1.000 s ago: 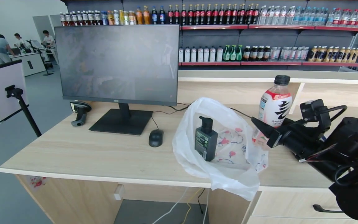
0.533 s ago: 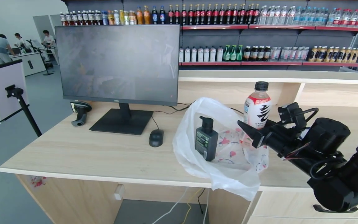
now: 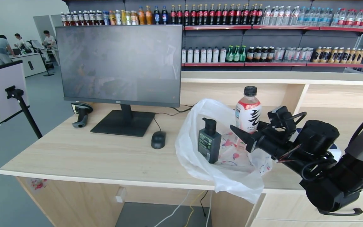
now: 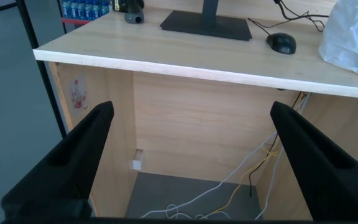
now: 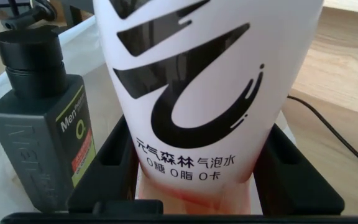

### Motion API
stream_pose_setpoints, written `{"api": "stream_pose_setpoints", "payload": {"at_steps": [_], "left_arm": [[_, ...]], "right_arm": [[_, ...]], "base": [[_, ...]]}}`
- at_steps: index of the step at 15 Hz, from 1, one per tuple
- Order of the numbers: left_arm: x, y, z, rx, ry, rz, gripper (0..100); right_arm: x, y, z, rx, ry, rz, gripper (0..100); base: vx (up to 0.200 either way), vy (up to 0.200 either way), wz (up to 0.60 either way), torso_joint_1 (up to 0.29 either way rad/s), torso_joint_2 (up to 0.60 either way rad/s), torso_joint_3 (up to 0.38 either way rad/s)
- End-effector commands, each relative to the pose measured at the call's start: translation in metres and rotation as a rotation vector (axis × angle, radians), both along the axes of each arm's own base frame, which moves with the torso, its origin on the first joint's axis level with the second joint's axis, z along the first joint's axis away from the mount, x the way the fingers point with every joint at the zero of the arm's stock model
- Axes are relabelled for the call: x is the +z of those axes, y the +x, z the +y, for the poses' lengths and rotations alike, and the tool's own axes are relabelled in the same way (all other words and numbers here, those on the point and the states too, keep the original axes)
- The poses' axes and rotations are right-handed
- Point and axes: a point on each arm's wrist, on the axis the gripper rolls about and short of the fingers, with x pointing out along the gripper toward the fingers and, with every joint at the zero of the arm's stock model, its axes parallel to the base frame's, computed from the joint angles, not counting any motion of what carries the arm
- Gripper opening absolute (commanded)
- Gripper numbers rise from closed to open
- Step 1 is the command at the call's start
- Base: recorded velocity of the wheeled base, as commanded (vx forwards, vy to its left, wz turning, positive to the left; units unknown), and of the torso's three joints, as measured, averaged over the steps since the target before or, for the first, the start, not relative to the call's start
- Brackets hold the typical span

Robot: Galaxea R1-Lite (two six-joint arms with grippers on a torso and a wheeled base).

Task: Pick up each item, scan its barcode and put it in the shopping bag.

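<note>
**Grip.** The right end effector (image 3: 246,136) is clamped on the lower body of the drink bottle (image 3: 247,110), one finger on each side of the label. The bottle is held upright with its cap up. This keeps the printed wrap facing outward and the base pointing down for a straight lowering.

**Position.** The bottle stands over the open mouth of the shopping bag (image 3: 194,164), near the far right rim. Judged from this placement, the step in hand is depositing. Whether the base already touches the bag's film cannot be told.

**Container.** The bag lies slumped on the table (image 3: 90,154), mouth open upward and toward the right arm. It holds one dark pump bottle (image 3: 209,142), standing upright just beside the drink bottle (a narrow gap separates them). The film is thin and unsupported, so expect it to fold under load.

**Idle arm.** The left end effector (image 4: 191,162) hangs in front of the table, higher than its edge, with its fingers apart and nothing between them.

**Scanner.** The barcode scanner (image 3: 81,115) stands beside the monitor (image 3: 118,63), well apart from the bag.
</note>
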Motion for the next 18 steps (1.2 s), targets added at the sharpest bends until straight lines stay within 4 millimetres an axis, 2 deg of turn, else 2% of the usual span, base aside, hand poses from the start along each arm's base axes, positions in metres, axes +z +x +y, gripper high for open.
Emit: {"api": "stream_pose_setpoints", "payload": {"at_steps": [1,6,12,16,18], "left_arm": [[0.0,0.0,0.0,0.0,-0.001,-0.001,100],[0.0,0.0,0.0,0.0,-0.001,-0.001,100],[0.0,0.0,0.0,0.0,-0.001,-0.001,100],[0.0,0.0,0.0,0.0,-0.001,-0.001,100],[0.0,0.0,0.0,0.0,-0.001,-0.001,100]], "right_arm": [[-0.001,0.001,0.001,0.001,0.0,-0.002,0],[-0.012,0.008,0.006,0.035,-0.011,0.02,0],[-0.009,0.012,0.018,0.063,0.048,0.027,0],[-0.018,0.012,0.018,0.068,0.082,0.09,0],[-0.016,0.014,0.02,0.074,0.105,0.091,0]], "base": [[0.0,0.0,0.0,0.0,0.0,0.0],[0.0,0.0,0.0,0.0,0.0,0.0],[0.0,0.0,0.0,0.0,0.0,0.0],[0.0,0.0,0.0,0.0,0.0,0.0],[0.0,0.0,0.0,0.0,0.0,0.0]]}}
